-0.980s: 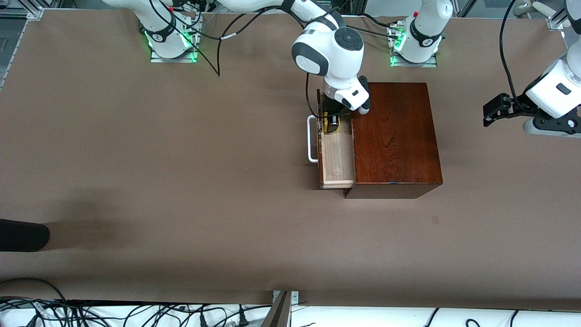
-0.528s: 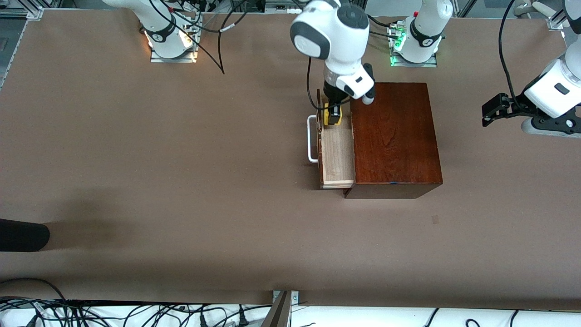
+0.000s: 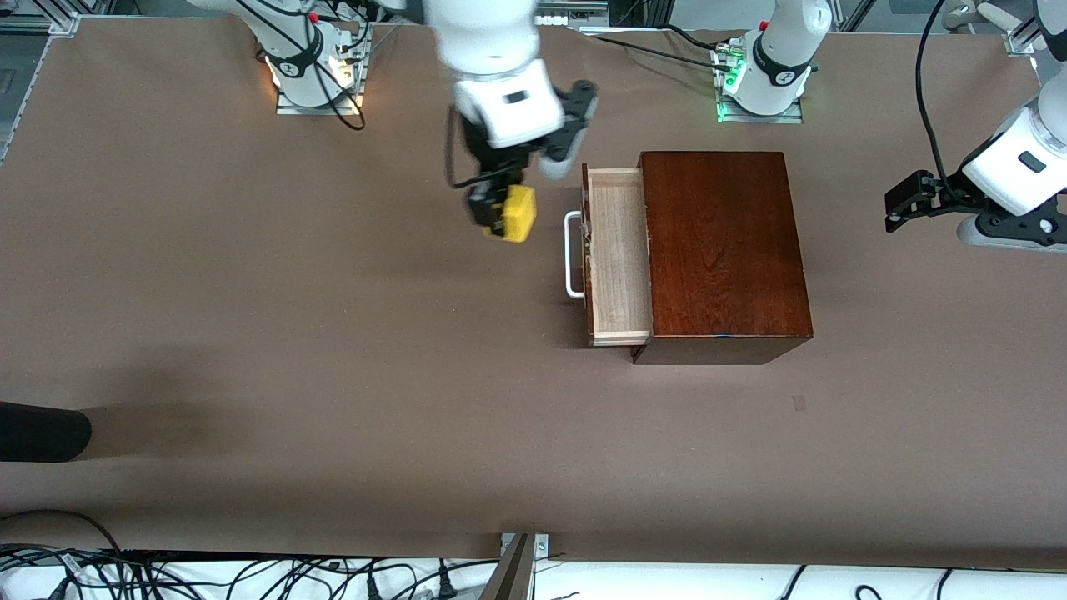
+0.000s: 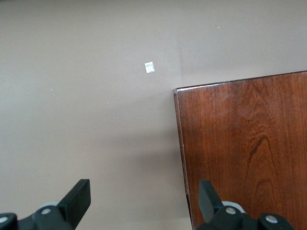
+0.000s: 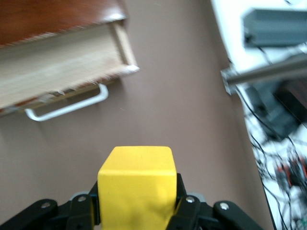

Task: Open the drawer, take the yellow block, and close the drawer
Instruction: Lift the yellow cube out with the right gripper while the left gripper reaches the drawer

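Observation:
My right gripper (image 3: 503, 217) is shut on the yellow block (image 3: 518, 213) and hangs in the air over bare table beside the drawer's white handle (image 3: 573, 255). In the right wrist view the yellow block (image 5: 136, 184) fills the gap between the black fingers. The drawer (image 3: 617, 258) stands pulled out of the dark reddish-brown box (image 3: 721, 250), its pale wood inside bare; the right wrist view shows the drawer (image 5: 57, 67) and its handle (image 5: 67, 106) too. My left gripper (image 3: 904, 202) waits open toward the left arm's end of the table; its wrist view shows the box's corner (image 4: 242, 143).
A small pale tag (image 4: 149, 67) lies on the brown table near the box's corner. A dark rounded object (image 3: 42, 431) juts in at the table's edge toward the right arm's end. Cables (image 3: 250, 575) run along the edge nearest the front camera.
My right gripper has lifted the yellow block out of the drawer and carried it away from the box, past the handle. The left arm has not moved.

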Robot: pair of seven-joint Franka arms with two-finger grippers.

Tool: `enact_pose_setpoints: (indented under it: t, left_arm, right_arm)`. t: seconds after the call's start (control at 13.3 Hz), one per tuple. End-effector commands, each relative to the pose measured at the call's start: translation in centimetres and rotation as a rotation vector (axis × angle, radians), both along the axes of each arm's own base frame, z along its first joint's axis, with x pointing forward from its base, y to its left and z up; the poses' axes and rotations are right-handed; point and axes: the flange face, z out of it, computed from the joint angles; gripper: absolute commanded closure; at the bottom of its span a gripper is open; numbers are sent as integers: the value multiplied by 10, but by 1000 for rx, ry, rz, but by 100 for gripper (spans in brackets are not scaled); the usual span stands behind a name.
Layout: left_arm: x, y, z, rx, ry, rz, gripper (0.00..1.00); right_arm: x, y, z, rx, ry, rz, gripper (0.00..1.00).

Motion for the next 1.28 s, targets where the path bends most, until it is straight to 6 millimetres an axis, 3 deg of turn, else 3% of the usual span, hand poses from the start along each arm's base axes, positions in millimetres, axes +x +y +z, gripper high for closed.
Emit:
enact_pose_setpoints:
  t: [0.0,0.15,0.3,0.45,0.6,0.75,0.98,1.21]
  left_arm:
    - [1,-20,9,-26,2,-38,0]
    - [-3,-35,8,-27,13,-62,0]
    - [-12,-75,4,-22,50,-140,0]
    - [-17,-114,-17,-24,122,-220,0]
    - [-22,-166,-36,-35,156,-320,0]
    - [-26,-239,-63,-73,204,-459,0]
    - [-46,-342,-103,-146,183,-654,0]
    - [-75,-413,-141,-195,174,-818,0]
  right_arm:
    - [35,-90,15,85,90,-142,100]
    - [55,-161,15,141,147,-253,100]
    - [69,-224,2,133,178,-361,100]
    - [71,-269,-19,134,209,-493,100]
    - [77,-297,-40,137,208,-564,100]
    - [80,-328,-80,115,264,-673,100]
    - [79,-347,-150,110,288,-789,100]
    - [68,-359,-211,97,312,-829,100]
